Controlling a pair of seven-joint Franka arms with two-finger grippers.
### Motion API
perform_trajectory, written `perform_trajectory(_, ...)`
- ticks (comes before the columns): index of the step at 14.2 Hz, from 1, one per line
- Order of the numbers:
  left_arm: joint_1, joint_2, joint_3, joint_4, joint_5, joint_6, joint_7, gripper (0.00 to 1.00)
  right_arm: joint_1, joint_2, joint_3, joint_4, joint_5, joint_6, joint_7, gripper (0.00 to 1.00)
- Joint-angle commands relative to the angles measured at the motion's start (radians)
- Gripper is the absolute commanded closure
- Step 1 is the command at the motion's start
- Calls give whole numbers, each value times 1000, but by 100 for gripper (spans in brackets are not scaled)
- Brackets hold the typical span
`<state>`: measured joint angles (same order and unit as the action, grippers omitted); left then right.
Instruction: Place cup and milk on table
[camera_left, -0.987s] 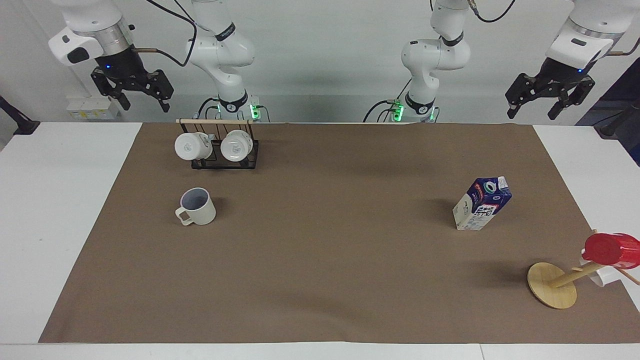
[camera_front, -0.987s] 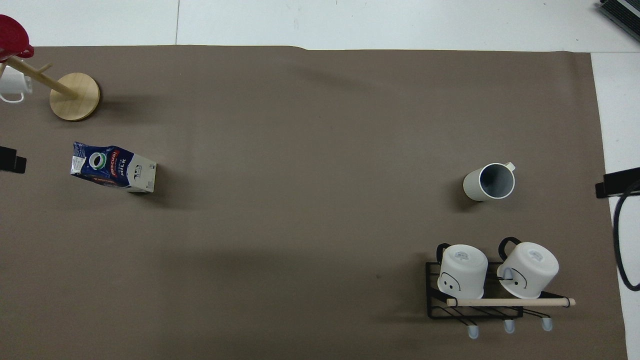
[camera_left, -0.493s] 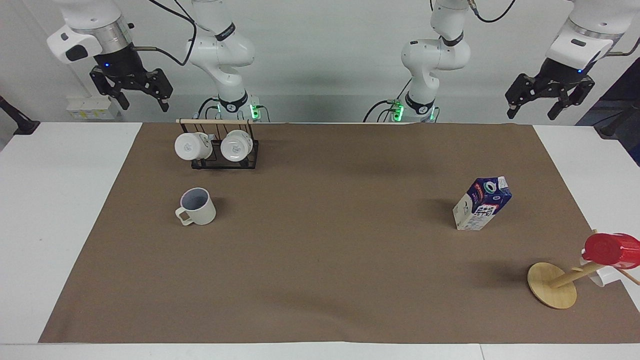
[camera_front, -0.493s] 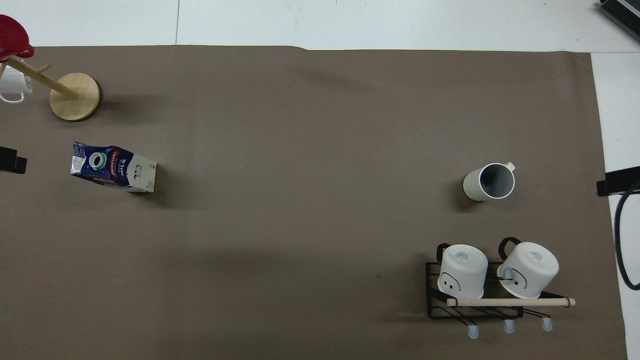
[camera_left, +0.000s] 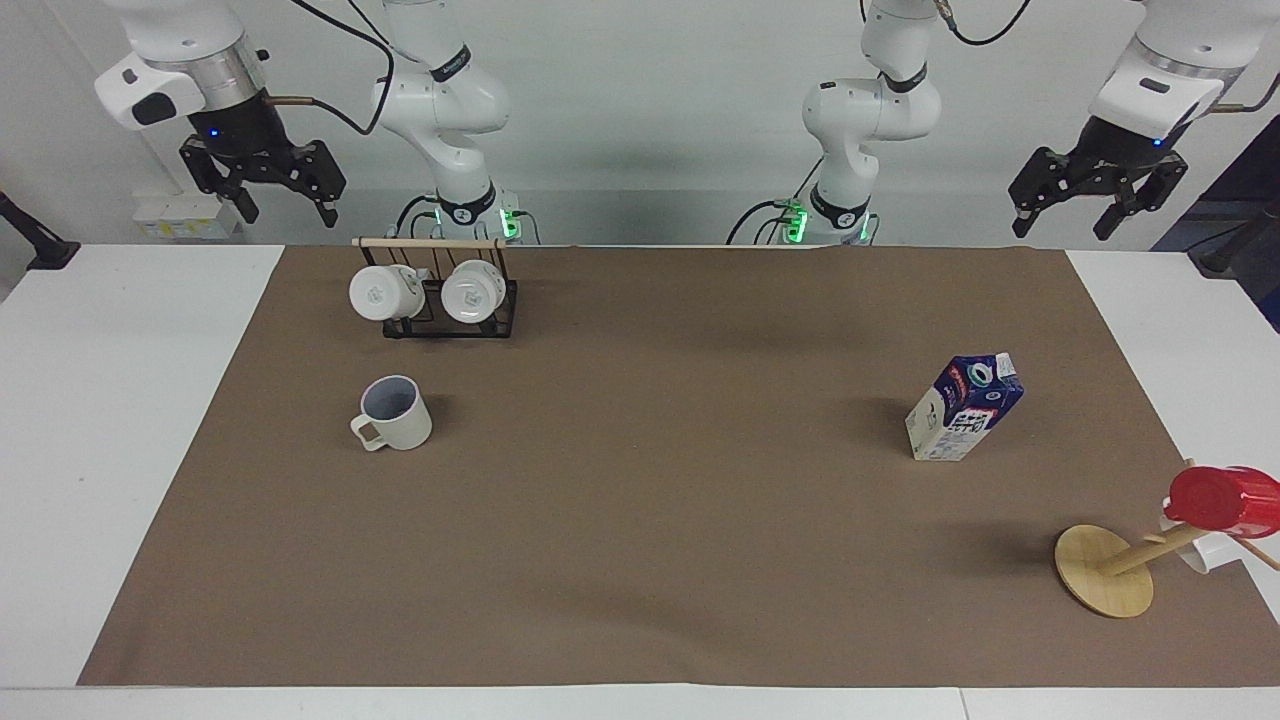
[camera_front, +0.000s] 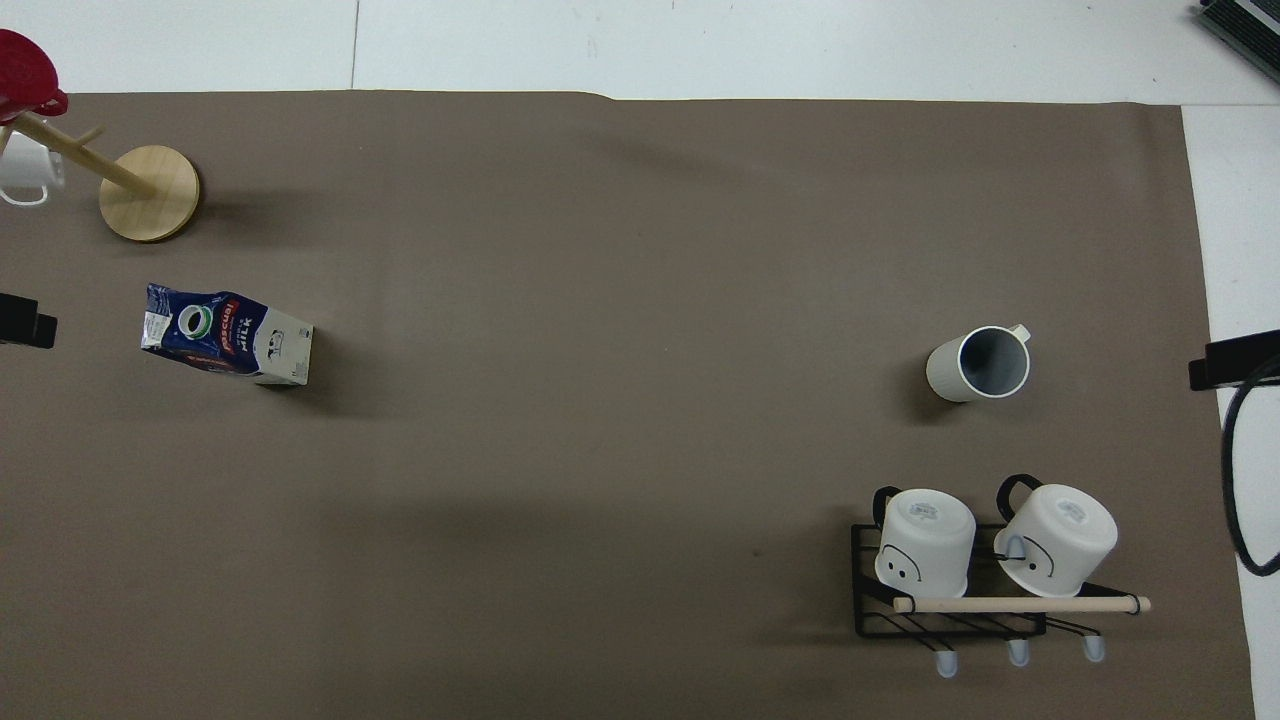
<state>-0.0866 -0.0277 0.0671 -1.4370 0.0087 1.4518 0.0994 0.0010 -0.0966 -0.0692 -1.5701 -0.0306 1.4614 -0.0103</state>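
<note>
Both arms are raised at the robots' end of the table, and over the last second they have barely shifted; nothing on the table has moved. The cup and milk already stand on the mat, so the placing looks complete and the arms appear to be parked, waiting.

Near to far from the robots:

Right gripper (camera_left: 266, 193), in the air over the white tabletop at the right arm's end, fingers apart, holding nothing.

Left gripper (camera_left: 1087, 203), in the air over the left arm's end of the table, fingers apart, likewise empty.

Black wire rack (camera_left: 497, 322) with a wooden rail, close to the robots toward the right arm's end. It holds two glossy white mugs (camera_left: 378, 291), tipped with their bases showing; their insides cannot be seen.

Cup (camera_left: 395, 412), upright on the mat, farther from the robots than the rack. Its grey-lavender interior is visible and looks empty.

Milk carton (camera_left: 963, 407), upright on the mat toward the left arm's end, well apart from the cup, its round white cap on. What is inside cannot be told.

Wooden mug tree (camera_left: 1104, 583), farthest, standing upright on its round base at the mat's corner. A red cup (camera_left: 1222, 499) hangs on it, with a white mug partly hidden beside it.

Table (camera_left: 110, 420), white, with the brown mat (camera_left: 650, 540) over most of it.
</note>
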Motion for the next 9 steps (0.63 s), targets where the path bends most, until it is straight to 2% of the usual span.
perform_trajectory(1, 10, -21, -9, -20, 1, -8, 8, 0, -7, -29, 8, -53, -14, 30, 7, 0)
perform_trajectory(5, 11, -21, -9, -20, 1, -10, 5, 0, -1, -28, 9, -112, -14, 144, 24, 0)
perform_trajectory(7, 11, -21, -9, -20, 1, -10, 2, 0, 2, -26, 11, -186, -11, 194, 21, 0)
perform_trajectory(9, 10, -21, -9, -22, 1, -10, 5, 0, 45, -18, 15, -260, -12, 293, 30, 0)
